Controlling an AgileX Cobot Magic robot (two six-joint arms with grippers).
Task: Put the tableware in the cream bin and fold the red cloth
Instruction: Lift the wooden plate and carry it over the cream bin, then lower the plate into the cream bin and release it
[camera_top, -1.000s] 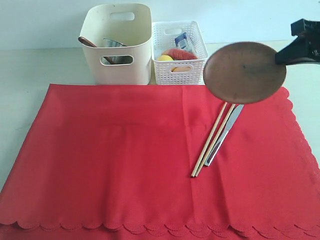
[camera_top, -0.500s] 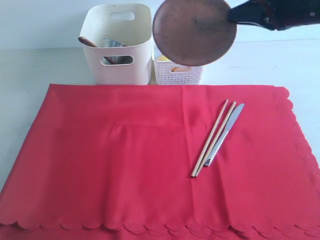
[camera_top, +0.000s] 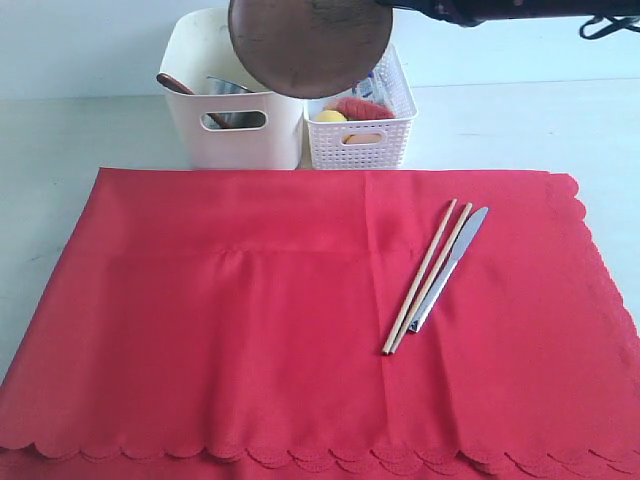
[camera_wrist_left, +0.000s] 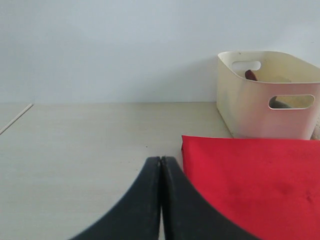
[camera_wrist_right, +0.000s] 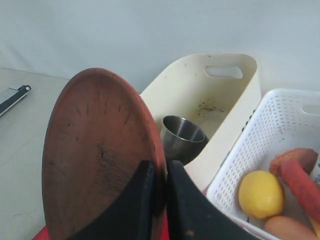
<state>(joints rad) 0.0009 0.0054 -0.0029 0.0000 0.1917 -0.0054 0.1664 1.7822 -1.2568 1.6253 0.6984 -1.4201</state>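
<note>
My right gripper (camera_wrist_right: 160, 167) is shut on the rim of the round brown wooden plate (camera_top: 310, 40), which hangs tilted above the cream bin (camera_top: 235, 135) and partly over the white basket. Inside the bin I see a steel cup (camera_wrist_right: 182, 135) and a wooden spoon's handle (camera_top: 175, 85). The chopsticks (camera_top: 425, 275) and metal knife (camera_top: 450, 265) lie side by side on the right half of the flat red cloth (camera_top: 250, 320). My left gripper (camera_wrist_left: 161, 160) is shut and empty, well above the bare table beside a corner of the cloth (camera_wrist_left: 260, 185).
A white perforated basket (camera_top: 360, 150) stands right against the bin and holds a lemon (camera_wrist_right: 260, 194), a sausage (camera_wrist_right: 300, 175) and other food. The cloth covers most of the pale table (camera_top: 60, 140); a wall runs close behind the bins.
The right gripper has carried the plate left and upward, from above the cloth's right side to above the cream bin. Chopsticks, knife and cloth have not moved.
</note>
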